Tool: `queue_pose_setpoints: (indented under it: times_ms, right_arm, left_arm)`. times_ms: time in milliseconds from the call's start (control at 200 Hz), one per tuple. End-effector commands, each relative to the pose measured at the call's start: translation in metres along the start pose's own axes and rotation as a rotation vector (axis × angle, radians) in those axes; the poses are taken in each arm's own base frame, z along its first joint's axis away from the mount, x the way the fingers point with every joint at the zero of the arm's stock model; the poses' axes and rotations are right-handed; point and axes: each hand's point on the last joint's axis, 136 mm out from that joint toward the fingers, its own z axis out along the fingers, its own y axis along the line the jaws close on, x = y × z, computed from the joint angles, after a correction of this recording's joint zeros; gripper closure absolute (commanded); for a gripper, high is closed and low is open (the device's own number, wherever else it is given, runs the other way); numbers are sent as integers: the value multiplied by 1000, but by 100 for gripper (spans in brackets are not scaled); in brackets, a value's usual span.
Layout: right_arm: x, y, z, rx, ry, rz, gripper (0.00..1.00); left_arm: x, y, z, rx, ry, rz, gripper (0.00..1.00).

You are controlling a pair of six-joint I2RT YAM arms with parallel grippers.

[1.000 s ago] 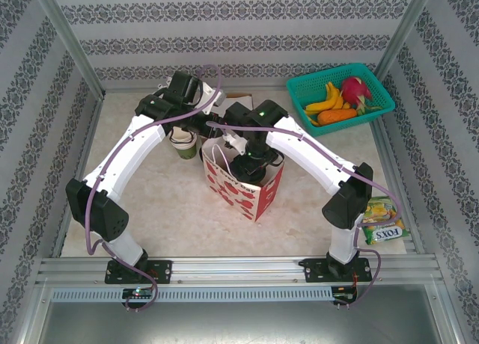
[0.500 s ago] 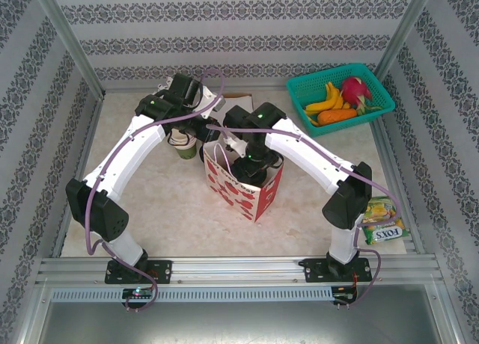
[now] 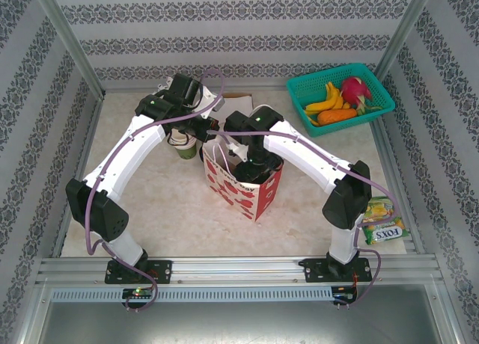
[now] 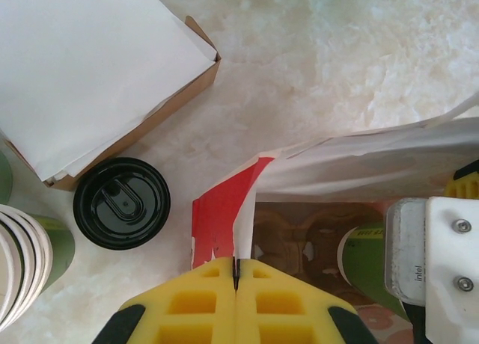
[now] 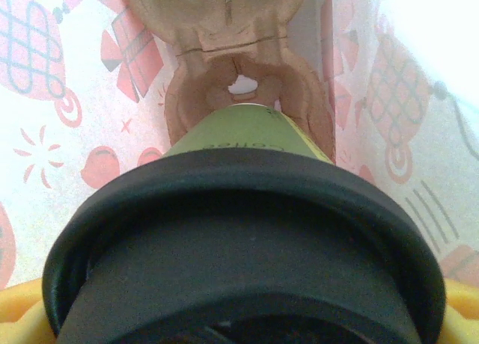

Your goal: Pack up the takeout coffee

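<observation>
The takeout coffee, a green cup with a black lid, hangs inside the red-flowered paper bag, just above the brown cup carrier on the bag's floor. My right gripper reaches down into the bag and is shut on that cup; its yellow fingers flank the lid. From the left wrist view the cup's green side shows beside the right gripper's white body. My left gripper is shut on the bag's rim at its back left end, pinching the paper wall.
A second lidded cup and a stack of lidless green cups stand left of the bag, next to a cardboard box of white paper. A green fruit basket sits back right, a snack packet front right.
My left gripper has closed onto the bag's rim. The right gripper has shifted slightly right and deeper into the bag with the cup.
</observation>
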Motion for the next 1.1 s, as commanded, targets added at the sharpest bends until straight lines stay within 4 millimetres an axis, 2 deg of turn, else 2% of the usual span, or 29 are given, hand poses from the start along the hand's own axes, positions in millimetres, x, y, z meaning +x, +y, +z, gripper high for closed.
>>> queue_pose_setpoints:
  times_ms: [0,165,505,1094]
  right_arm:
    - [0,-6,5,13,11,19,43]
    - [-3,-5,14,7,14,18,43]
    - [10,-9,22,11,36,19,43]
    - [6,-11,35,1,53,53,43]
  left_arm:
    - [0,-8,-2,22,-3,4,100]
    - [-1,-8,1,24,-6,-3,100]
    - [-2,-6,0,14,-12,-3,100]
    - [-6,-10,0,37,-19,-9,100]
